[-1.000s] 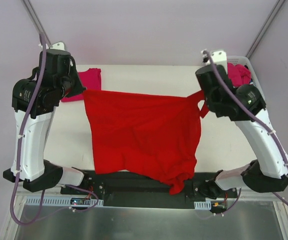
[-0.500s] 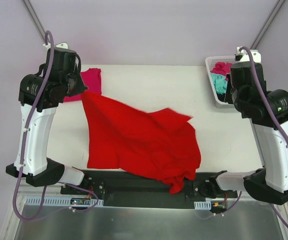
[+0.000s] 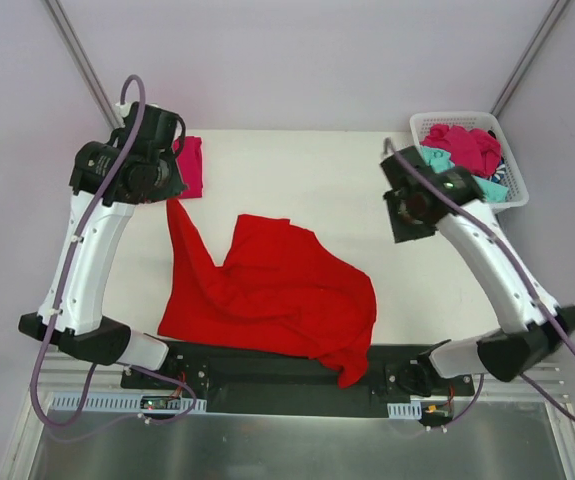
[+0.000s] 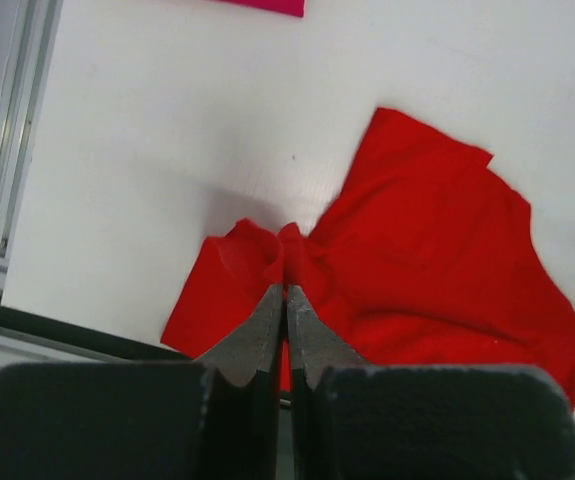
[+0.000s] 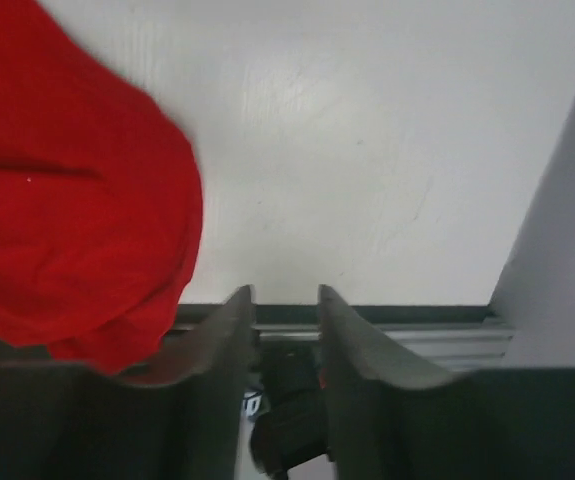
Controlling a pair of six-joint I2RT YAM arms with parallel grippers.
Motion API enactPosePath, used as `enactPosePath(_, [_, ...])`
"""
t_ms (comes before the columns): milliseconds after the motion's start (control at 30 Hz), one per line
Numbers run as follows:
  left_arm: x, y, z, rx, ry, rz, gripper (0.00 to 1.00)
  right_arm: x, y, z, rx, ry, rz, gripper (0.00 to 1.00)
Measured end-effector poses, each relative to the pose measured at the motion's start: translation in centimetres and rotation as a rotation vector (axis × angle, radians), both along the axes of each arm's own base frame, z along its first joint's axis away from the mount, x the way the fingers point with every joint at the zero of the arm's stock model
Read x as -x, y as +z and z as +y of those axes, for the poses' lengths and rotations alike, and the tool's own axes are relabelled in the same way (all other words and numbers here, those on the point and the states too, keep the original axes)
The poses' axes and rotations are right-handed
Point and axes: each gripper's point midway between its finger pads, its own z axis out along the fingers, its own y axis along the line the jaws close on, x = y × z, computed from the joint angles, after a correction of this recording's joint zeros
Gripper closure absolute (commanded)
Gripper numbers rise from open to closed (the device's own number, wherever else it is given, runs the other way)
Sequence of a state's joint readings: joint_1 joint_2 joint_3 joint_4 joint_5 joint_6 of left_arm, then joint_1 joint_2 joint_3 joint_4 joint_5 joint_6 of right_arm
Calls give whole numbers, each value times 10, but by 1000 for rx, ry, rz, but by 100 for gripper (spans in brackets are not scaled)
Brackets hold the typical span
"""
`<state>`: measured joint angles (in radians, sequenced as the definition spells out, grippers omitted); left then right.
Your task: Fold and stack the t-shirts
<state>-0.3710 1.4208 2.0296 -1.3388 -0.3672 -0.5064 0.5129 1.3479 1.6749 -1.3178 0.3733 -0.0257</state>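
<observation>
red t-shirt (image 3: 277,295) — crumpled and unfolded, sprawled over the near half of the bench (image 3: 307,170), from left of centre to centre. its far-left corner is drawn up into a narrow peak and pinched in the left hand (image 4: 285,290), both fingers pressed together on the cloth. in the left wrist view the fabric bunches right at the fingertips and fans out to the right below them. just beyond that hand, at the far-left of the bench, a magenta t-shirt (image 3: 193,165) lies flat, partly hidden behind the arm. it is close to the red peak; cannot tell whether they touch.

centre — the red cloth lies in loose folds, one flap turned toward the far side. its near-right lobe spills past the near edge of the bench onto the black rail (image 3: 237,365) between the arm bases.

right: the right hand (image 5: 285,298) hangs over bare bench to the right of the red t-shirt, not touching it. its fingers stand a narrow gap apart with nothing between them. in the far-right corner sits a white basket (image 3: 467,118) holding a heap, magenta cloth (image 3: 464,146) on top, teal cloth (image 3: 437,160) beneath.
</observation>
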Motion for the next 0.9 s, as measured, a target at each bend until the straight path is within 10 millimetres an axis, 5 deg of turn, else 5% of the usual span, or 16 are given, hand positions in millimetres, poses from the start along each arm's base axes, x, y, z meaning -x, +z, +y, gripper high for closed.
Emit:
enactPosePath(100, [1,-23,0,-27,1,73,100,3,-57,25,50,74,215,48])
enactPosePath(233, [4,-49,1,-55,1,152,100,-3,-100,70,76,168,349,54])
enactPosePath(500, [1,-59,3,-63,14,174,100,-6,-120,178,77,371,342,62])
enactPosePath(700, [-1,-67,4,-69,19,186,100,0,-160,207,92,404,429,72])
enactPosePath(900, [1,-86,4,-80,31,225,100,-27,-199,236,65,296,399,71])
